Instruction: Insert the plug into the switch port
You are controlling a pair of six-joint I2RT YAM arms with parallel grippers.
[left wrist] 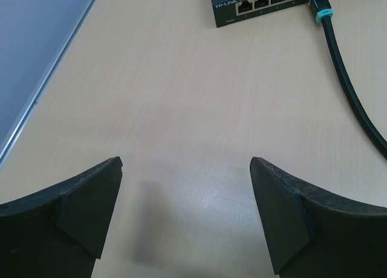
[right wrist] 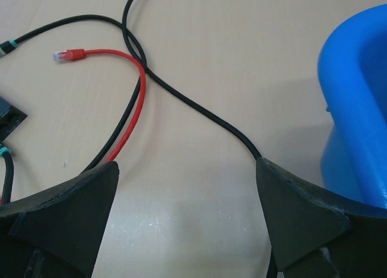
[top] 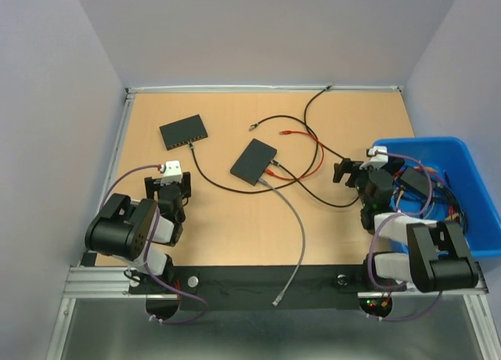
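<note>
Two black network switches lie on the table: one at the back left [top: 185,131] and one in the middle [top: 254,161]. The left switch's port row [left wrist: 266,3] shows in the left wrist view, with a black cable's teal-banded plug [left wrist: 320,9] in a port. A loose red plug [right wrist: 68,55] on a red cable lies ahead of my right gripper [right wrist: 187,165]; it also shows from above [top: 284,131]. A loose black plug [top: 253,127] lies near it. My left gripper [left wrist: 186,166] is open and empty over bare table. My right gripper is open and empty.
A blue bin [top: 462,153] holding several cables stands at the right, its wall [right wrist: 357,103] close to my right fingers. Black, red and grey cables run across the middle; the grey cable's end [top: 276,301] hangs over the near edge.
</note>
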